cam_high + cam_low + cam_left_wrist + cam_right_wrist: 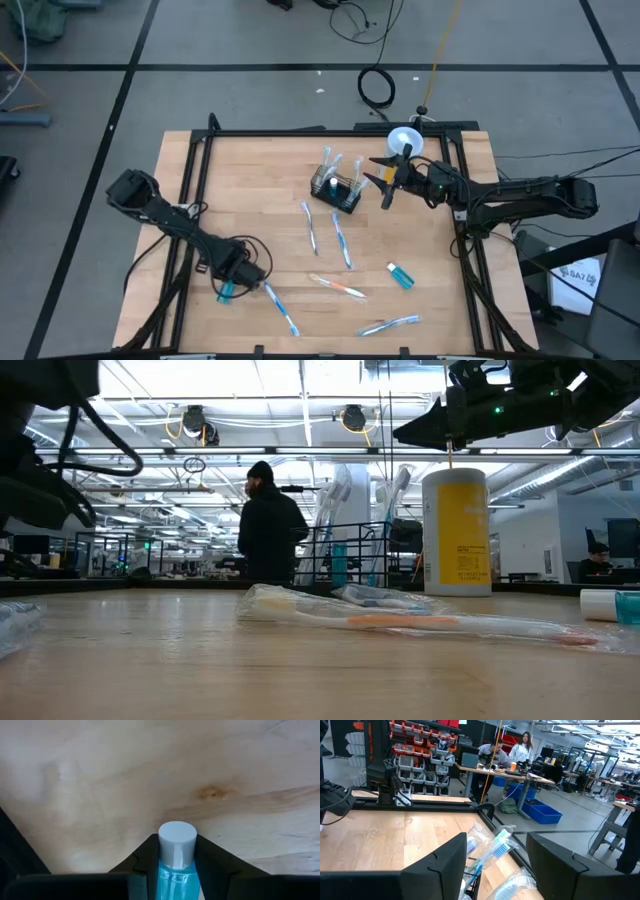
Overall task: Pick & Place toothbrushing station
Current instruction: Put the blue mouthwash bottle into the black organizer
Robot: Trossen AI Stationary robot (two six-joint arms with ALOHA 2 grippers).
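Now | L hand (176,870) low at tabletop (260,180) near edge, clamping small blue bottle (176,851) below cap for lift | R hand (388,180) gaping, empty, beside toothbrushing station (335,190) mid-tabletop, prob. waiting.

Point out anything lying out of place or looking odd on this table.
Several wrapped toothbrushes lie scattered flat across the table, outside the black mesh basket, which holds a few upright. A small blue bottle lies on its side. No spill or damage shows.
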